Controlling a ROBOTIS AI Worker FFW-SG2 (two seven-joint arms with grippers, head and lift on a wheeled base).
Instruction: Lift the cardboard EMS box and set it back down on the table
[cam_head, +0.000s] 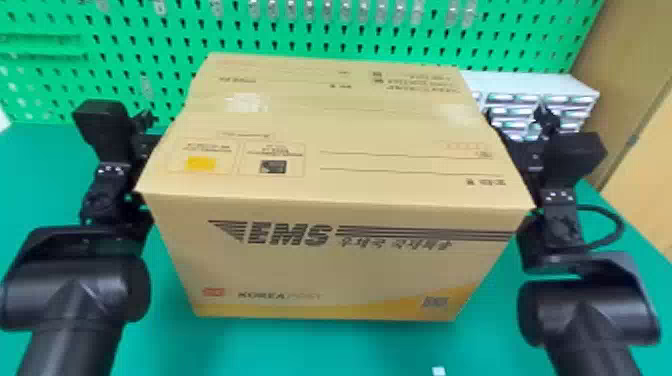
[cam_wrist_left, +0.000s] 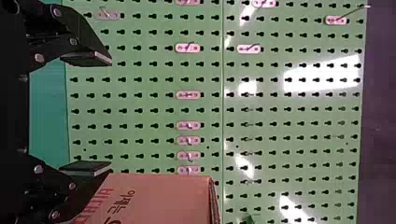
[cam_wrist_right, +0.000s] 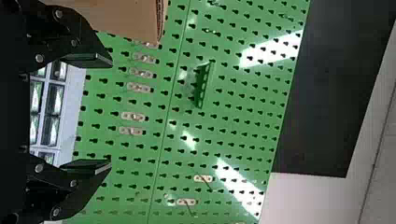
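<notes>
1. Left gripper (cam_head: 145, 145) stands beside the box (cam_head: 330, 265) at its left side; the left wrist view reveals widely spread fingers (cam_wrist_left: 91, 58) with nothing between them, and box cardboard next to the outer side of one.
2. Right gripper (cam_head: 530, 150) flanks the opposite side, its own wrist view showing fingers (cam_wrist_right: 88, 60) equally wide around an empty gap, with cardboard beyond one of them.
3. Upright between the two arms, the box presents its closed top and printed front to the head view, over the green table (cam_head: 320, 352); whether its base touches down cannot be told.
4. Behind it rises a green pegboard (cam_head: 310, 30), drawers (cam_head: 530, 107) at right.
5. Wrist views look onto the pegboard: hooks (cam_wrist_left: 188, 94) in the left one, a green bracket (cam_wrist_right: 204, 86) and a dark panel (cam_wrist_right: 317, 88) past the board's edge in the right one.
</notes>
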